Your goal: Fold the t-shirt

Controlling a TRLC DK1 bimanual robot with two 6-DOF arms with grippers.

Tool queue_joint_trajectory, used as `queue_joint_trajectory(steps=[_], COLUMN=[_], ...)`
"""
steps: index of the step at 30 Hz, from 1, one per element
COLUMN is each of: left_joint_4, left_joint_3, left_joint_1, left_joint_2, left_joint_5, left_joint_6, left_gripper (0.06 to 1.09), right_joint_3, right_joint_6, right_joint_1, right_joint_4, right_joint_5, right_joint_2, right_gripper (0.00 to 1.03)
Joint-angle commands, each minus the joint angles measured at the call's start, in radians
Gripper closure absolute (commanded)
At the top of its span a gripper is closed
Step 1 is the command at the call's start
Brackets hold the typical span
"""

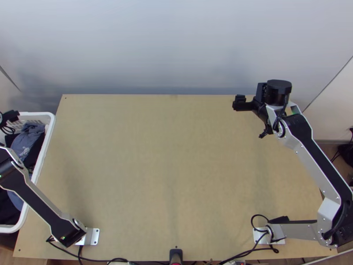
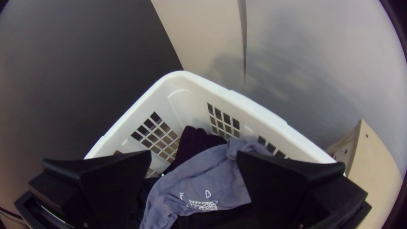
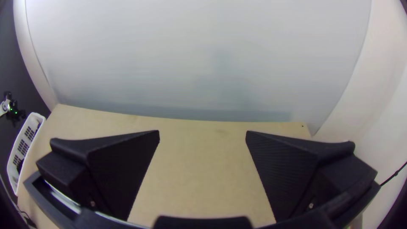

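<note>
Currently, the left hand [image 1: 11,116] is hanging over a white basket [image 2: 254,107] at the counter's left side, its fingers standing wide apart. A grey-blue printed t-shirt [image 2: 222,174] is lying bunched inside the basket, on and among dark clothes [image 2: 193,146]. The right hand [image 1: 239,103] is hovering over the far right part of the counter [image 1: 167,154], its fingers also standing wide apart.

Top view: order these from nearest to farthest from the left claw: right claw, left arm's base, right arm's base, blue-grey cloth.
From the left gripper:
1. Blue-grey cloth, in the basket
2. Left arm's base, near left
3. Right gripper, far right
4. Right arm's base, near right
</note>
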State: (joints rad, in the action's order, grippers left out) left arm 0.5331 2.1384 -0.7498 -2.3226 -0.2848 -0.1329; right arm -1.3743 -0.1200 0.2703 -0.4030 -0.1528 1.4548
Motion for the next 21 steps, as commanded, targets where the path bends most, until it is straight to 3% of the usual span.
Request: queue_joint_trajectory(steps=[1,21], left_joint_4=[-0.004,-0.101], left_joint_3=[0.052,0.115], left_joint_1=[-0.022,0.023], left_joint_2=[-0.13,-0.32], left_joint_5=[-0.004,0.003], left_joint_6=[-0.02,-0.033], left_gripper=[0.11,0.11], right_joint_3=[0.014,0.014], right_joint_6=[0.003,0.003], right_joint_1=[-0.013,0.001], right_joint_4=[-0.013,-0.06], right_joint_5=[-0.017,-0.053], right_joint_2=[-0.01,-0.037], right_gripper=[0.08,0.08])
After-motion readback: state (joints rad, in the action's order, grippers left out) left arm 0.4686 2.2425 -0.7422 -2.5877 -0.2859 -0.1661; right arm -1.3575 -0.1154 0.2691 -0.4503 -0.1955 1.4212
